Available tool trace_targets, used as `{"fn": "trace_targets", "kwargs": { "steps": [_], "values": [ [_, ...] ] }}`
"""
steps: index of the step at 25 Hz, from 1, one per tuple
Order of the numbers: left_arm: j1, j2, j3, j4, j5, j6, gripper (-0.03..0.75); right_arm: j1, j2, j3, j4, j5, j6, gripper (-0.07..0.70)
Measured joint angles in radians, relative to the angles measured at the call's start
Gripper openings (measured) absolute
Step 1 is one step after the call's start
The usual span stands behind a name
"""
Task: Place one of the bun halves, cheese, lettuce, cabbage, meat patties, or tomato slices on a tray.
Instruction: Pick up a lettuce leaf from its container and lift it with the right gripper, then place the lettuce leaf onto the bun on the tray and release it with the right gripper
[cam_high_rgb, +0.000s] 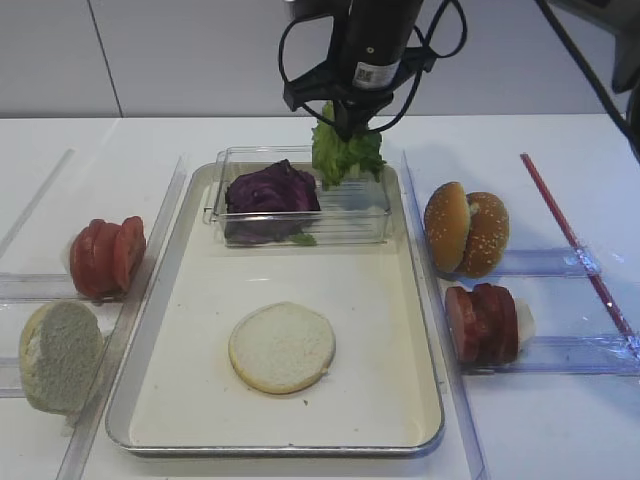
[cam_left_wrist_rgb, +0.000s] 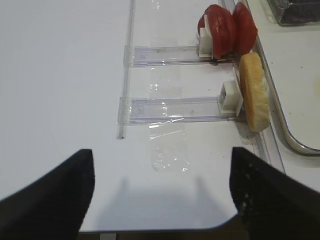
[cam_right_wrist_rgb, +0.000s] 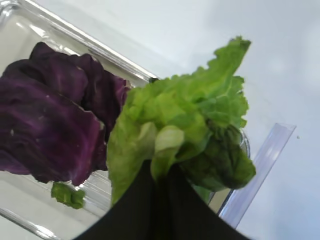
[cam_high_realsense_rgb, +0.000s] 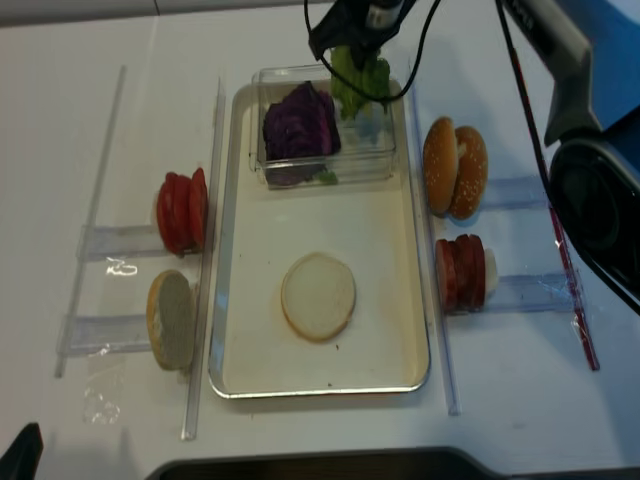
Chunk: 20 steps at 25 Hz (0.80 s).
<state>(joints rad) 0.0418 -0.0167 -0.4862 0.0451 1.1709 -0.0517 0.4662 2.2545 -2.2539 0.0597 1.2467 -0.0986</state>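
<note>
Right fingers (cam_right_wrist_rgb: 160, 175) clamped (left fingers (cam_left_wrist_rgb: 260, 195) spread).

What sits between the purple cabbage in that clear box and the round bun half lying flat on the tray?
Only bare cream tray floor, past the clear box wall and a small green scrap by the cabbage. The bun half lies alone, clearest from the overhead view.
</note>
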Motion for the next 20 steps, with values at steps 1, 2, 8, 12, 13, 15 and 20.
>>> {"fn": "trace_targets", "kwargs": {
  "steps": [1,2,8,12,13,15,20],
  "values": [
    [0.0,0.0,0.0,0.0,0.0,0.0,0.554,0.0,-0.002,0.0,0.0,0.0,0.0,0.069],
    [0.0,0.0,0.0,0.0,0.0,0.0,0.554,0.0,-0.006,0.0,0.0,0.0,0.0,0.069],
    [0.0,0.0,0.0,0.0,0.0,0.0,0.554,0.0,-0.039,0.0,0.021,0.002,0.0,0.068],
    [0.0,0.0,0.0,0.0,0.0,0.0,0.554,0.0,-0.066,0.0,0.072,0.004,0.0,0.068],
    [0.0,0.0,0.0,0.0,0.0,0.0,0.554,0.0,-0.077,0.005,0.087,0.004,0.0,0.068],
    [0.0,0.0,0.0,0.0,0.0,0.0,0.554,0.0,-0.101,0.035,0.094,0.004,0.0,0.068],
    [0.0,0.0,0.0,0.0,0.0,0.0,0.554,0.0,-0.198,0.17,0.105,0.006,-0.02,0.068]
  ]
}}
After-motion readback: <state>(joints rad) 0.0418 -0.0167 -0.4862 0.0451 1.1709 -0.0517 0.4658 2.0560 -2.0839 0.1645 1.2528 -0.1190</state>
